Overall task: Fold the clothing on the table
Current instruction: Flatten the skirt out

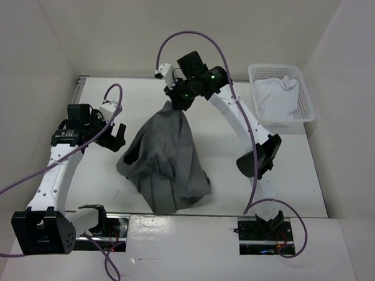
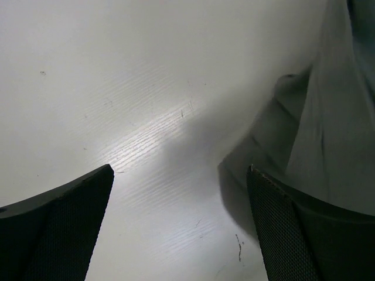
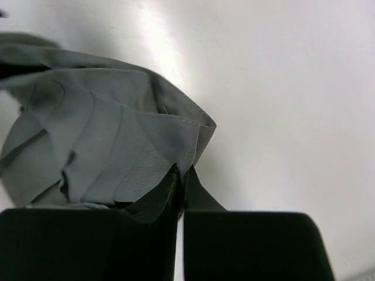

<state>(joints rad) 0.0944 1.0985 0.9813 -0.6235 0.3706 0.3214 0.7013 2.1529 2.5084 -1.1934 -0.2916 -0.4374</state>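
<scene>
Clothing (image 1: 165, 158): a dark grey pleated skirt, bunched at the middle of the table (image 1: 285, 176), with one edge drawn up toward the far side and the rest draped in a loose heap on the white surface. The right gripper (image 3: 180, 175) is clenched on a ribbed strip of that raised edge, probably the waistband, jaws pressed together through the fabric. The left gripper (image 2: 181, 175) hangs fully released just left of the heap, nothing between its fingers and bare tabletop beneath. The step in hand appears to be spreading the garment before any fold. It would go best if the right pinch stayed firm while the left took a second point on the same edge, well apart from the first, so that the cloth can be drawn taut and laid flat. A white lattice basket (image 1: 310, 102) holding a white cloth (image 1: 276, 98) stands at the far right corner, apart from the work. Not resolved: the hem's outline, the other end of the band, and whether one layer or several are pinched. The left wrist view cuts the skirt off at its right border.
</scene>
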